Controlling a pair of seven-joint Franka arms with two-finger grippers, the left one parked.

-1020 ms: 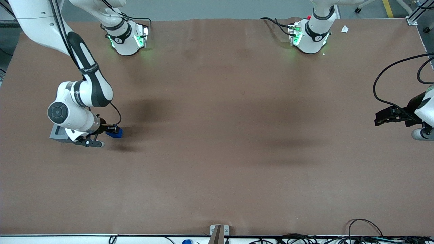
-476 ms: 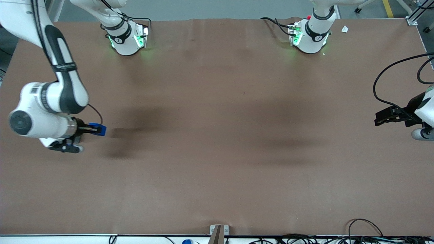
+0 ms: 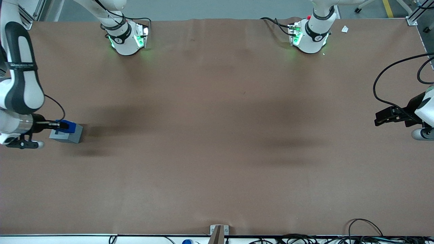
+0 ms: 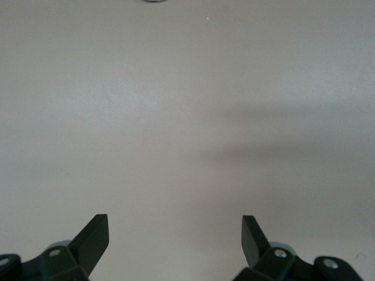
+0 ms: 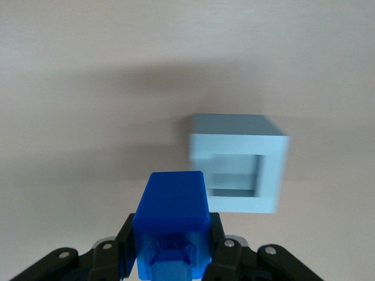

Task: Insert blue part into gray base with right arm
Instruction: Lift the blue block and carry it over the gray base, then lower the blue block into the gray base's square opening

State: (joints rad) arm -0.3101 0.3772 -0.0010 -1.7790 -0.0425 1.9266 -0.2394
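Gripper: the right arm's (image 3: 20,84) black two-finger gripper (image 3: 62,125) is clamped on the small bright blue plastic block (image 5: 171,212), fingers closed against its sides; the block is clear of the table and carried above it.
Blue part position: in the front view the blue part (image 3: 67,126) overlaps the top of the light gray boxy base (image 3: 69,135); whether it sits over the square socket or only near it cannot be told from that view.
Wrist check: the wrist view shows the gray base (image 5: 239,163) just ahead of the held block and offset sideways from it, with its square socket (image 5: 234,175) open and nothing in it.
Done: judging from the lifted, gripped block, the pick-up is complete and the part has been brought to the base.
Left: line the part up over the socket, lower it in, release.
Progress: my estimate is somewhat past halfway, with the fine alignment ahead.
Edges: the base and gripper sit close to the table edge at the working arm's end of the brown table (image 3: 217,135).
Open room: bare table surface lies all round the base near the gripper, so small sideways corrections look unobstructed.
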